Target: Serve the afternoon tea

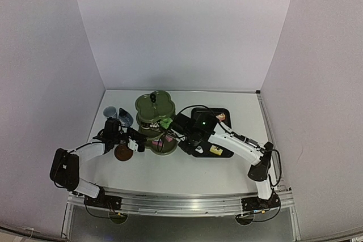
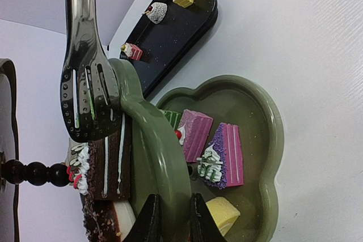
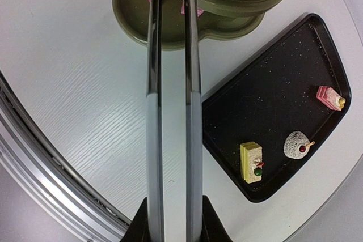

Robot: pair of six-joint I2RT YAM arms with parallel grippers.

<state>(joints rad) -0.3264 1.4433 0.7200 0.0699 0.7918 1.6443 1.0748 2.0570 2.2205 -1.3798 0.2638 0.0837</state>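
Left pincer (image 2: pixel 174 199): clenched on the rim of the stand's middle tier, one finger on each side of the green edge.
Right pincer (image 3: pixel 173 208): clenched on the tongs (image 3: pixel 153 83), squeezing the two arms near their tail.
Tongs' head: slotted tip at the rim of the middle tier, over the brown cake (image 2: pixel 110 162); contact cannot be told.
Stand (image 1: pixel 161 106): upright on the tabletop (image 1: pixel 187 168), between the two arms and just left of the tray (image 3: pixel 266 100).
Middle tier: holds the brown cake with white cream, lying at the edge.
Bottom tier: holds a pink cake (image 2: pixel 195 134), a purple cake (image 2: pixel 229 154) with a pink face and a yellow cake (image 2: pixel 221 213), close together.
Tray: three cakes on it, well apart: a yellow slice (image 3: pixel 251 162), a grey dome (image 3: pixel 295 144) and a pink slice (image 3: pixel 330 97).
Cup (image 1: pixel 109 111): on the tabletop left of the stand, with the pot (image 1: pixel 126 119) just beside it.
Saucer (image 1: pixel 123 152): on the tabletop, close under the left arm's wrist.
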